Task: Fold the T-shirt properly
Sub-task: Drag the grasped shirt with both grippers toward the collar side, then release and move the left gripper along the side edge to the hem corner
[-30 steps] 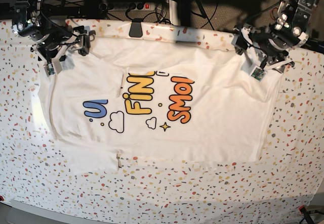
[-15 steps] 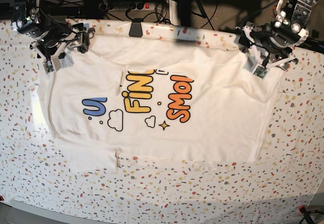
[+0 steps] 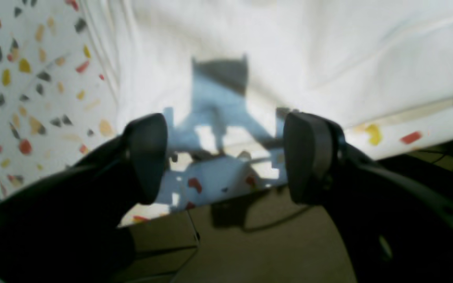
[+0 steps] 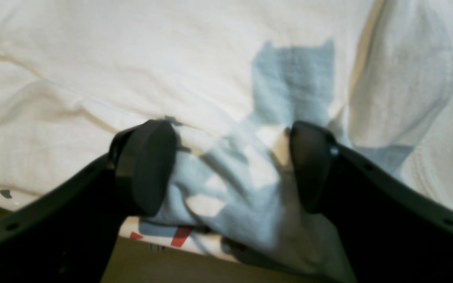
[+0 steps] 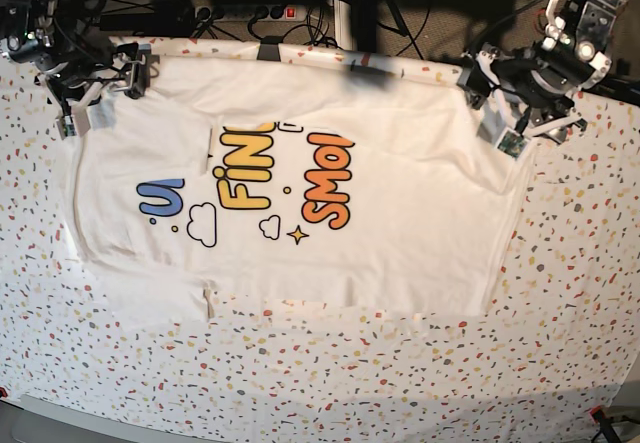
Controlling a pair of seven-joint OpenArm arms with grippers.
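Left wrist view: left gripper (image 3: 224,157), jaws wide, nothing between them; two dark pads, one each side of the frame; beyond them the T-shirt (image 3: 289,51), white cloth lying up to the far edge of the table (image 3: 26,98), whose speckled cover shows beside and under the hem; the gripper's shadow falls on cloth and table edge; floor visible below the edge; picture soft, finer detail not readable.

Right wrist view: right gripper (image 4: 232,167), jaws wide, nothing between them, though the pads sit close over rumpled cloth; T-shirt (image 4: 132,67) fills the frame, creased and bunched under the jaws; a strip of speckled table cover shows at the near bottom; whether a pad touches the cloth cannot be told.

Base view: T-shirt (image 5: 400,213) lying on the table (image 5: 560,363), print side up, lettering partly hidden under a turned-over flap of cloth toward the far edge; one sleeve toward the near edge; left gripper (image 5: 520,123) at the far edge on the view's right, over the garment's corner; right gripper (image 5: 95,98) at the far edge on the view's left, over the opposite corner.

Progress, as judged: early; garment roughly flattened, the far side folded in with its sleeve, wrinkles remaining; the near side with its sleeve and the later folds left to do.
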